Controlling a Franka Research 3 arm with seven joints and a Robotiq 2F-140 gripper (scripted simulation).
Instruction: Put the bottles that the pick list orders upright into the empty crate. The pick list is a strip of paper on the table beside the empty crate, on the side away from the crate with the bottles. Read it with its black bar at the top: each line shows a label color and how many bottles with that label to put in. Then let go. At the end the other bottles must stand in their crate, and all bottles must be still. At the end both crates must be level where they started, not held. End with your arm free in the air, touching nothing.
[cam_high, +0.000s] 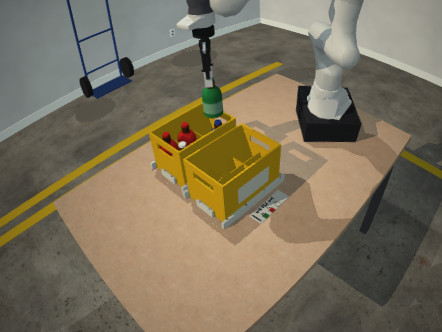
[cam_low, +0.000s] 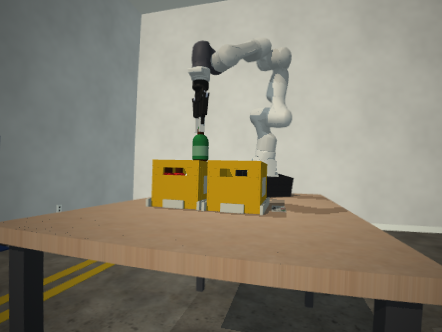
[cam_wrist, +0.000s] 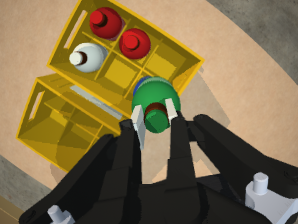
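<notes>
My gripper (cam_high: 208, 80) (cam_low: 200, 127) (cam_wrist: 155, 112) is shut on the neck of a green bottle (cam_high: 212, 100) (cam_low: 200, 147) (cam_wrist: 156, 95) with a pale band. It hangs upright over the robot-side end of the bottle crate (cam_high: 172, 162) (cam_low: 175, 187) (cam_wrist: 185, 76). In that crate stand two red bottles (cam_high: 186, 134) (cam_wrist: 105, 23) (cam_wrist: 134, 43), a white bottle (cam_high: 182, 145) (cam_wrist: 88, 57) and a blue-capped bottle (cam_high: 218, 124) (cam_wrist: 140, 86), partly hidden by the green one. The other crate (cam_high: 228, 200) (cam_low: 235, 192) shows dividers and no bottles. The pick list (cam_high: 270, 207) shows green and red marks; its counts are too small to read.
The two crates stand side by side, almost touching, on the wooden table (cam_high: 125, 225) (cam_low: 150, 235). The black robot base (cam_high: 327, 125) (cam_low: 281, 186) is at the table's far side. A blue hand truck (cam_high: 111, 87) stands on the floor behind.
</notes>
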